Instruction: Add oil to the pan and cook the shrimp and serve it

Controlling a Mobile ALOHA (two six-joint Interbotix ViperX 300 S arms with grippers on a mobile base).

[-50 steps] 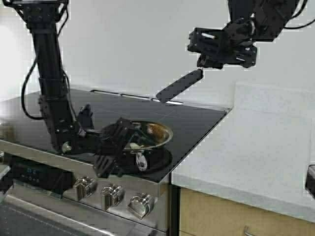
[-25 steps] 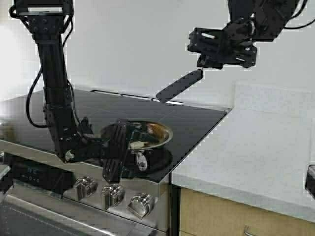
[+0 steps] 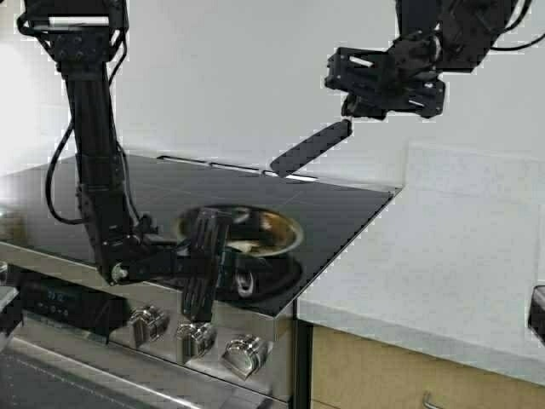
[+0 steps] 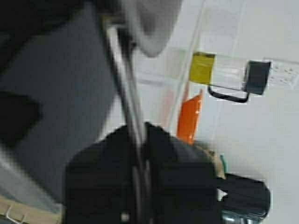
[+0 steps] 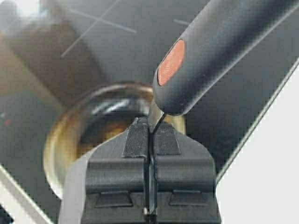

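The steel pan sits over the front right burner of the black stovetop. My left gripper is closing on the pan's thin metal handle, with its jaws standing upright. A small pale piece, likely the shrimp, lies at the pan's near rim. High above the stove, my right gripper is shut on the metal neck of a black spatula. The spatula's handle hangs over the pan. The oil shows in a clear jug on the counter.
A white counter lies right of the stove. Control knobs line the stove's front edge. An orange object stands near the jug. A white wall runs behind the stove.
My left gripper has turned at the pan's handle until its jaws stand upright, and the pan has shifted slightly with it. The right arm and spatula have stayed put.
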